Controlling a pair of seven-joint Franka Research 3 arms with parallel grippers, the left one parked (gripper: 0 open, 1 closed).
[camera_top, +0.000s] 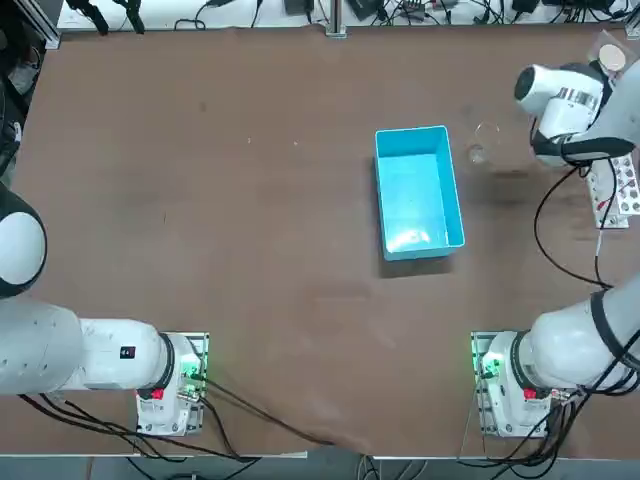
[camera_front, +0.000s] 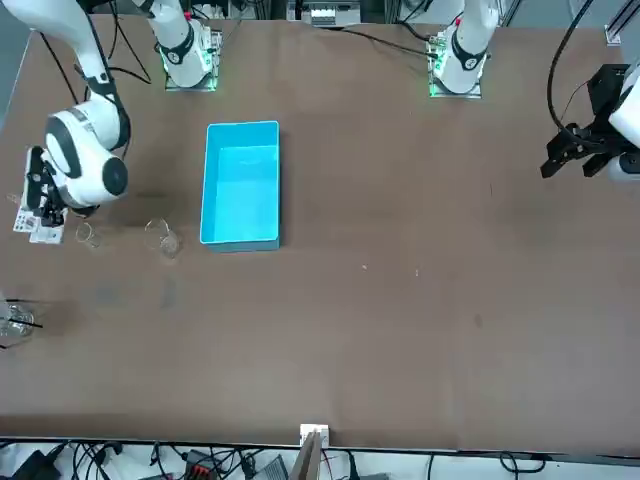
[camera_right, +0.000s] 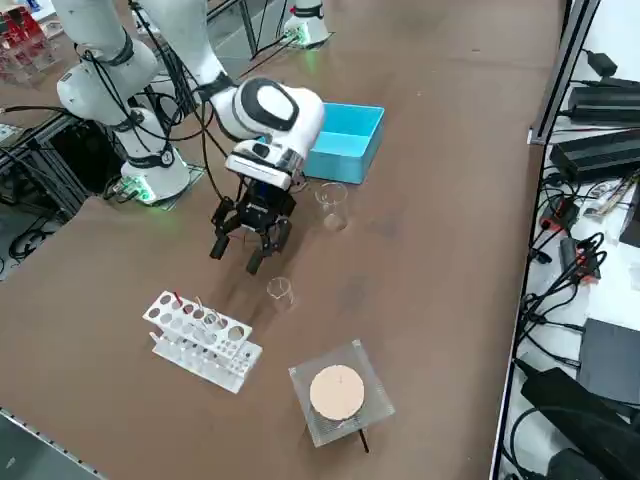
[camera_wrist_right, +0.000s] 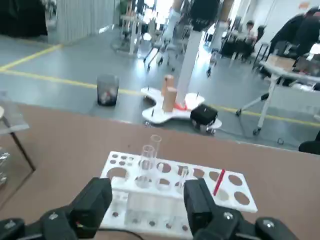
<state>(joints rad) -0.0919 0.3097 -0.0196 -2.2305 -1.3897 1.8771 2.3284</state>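
Two fingers of the right gripper (camera_right: 235, 256) spread wide, holding nothing, hovering at far right; white tube rack (camera_right: 200, 340) near it, small beaker (camera_right: 281, 291) just beside.

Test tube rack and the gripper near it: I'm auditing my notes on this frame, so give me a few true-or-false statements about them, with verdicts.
1. The right gripper is open and holds nothing. True.
2. The test tube rack lies inside the blue bin. False: the rack stands on the table, well apart from the bin.
3. A red tube stands in the rack. True.
4. The right gripper is clamped on the small beaker. False: the beaker stands free on the table, beside the gripper.
5. A round disc lies on a clear stand near the rack. True.
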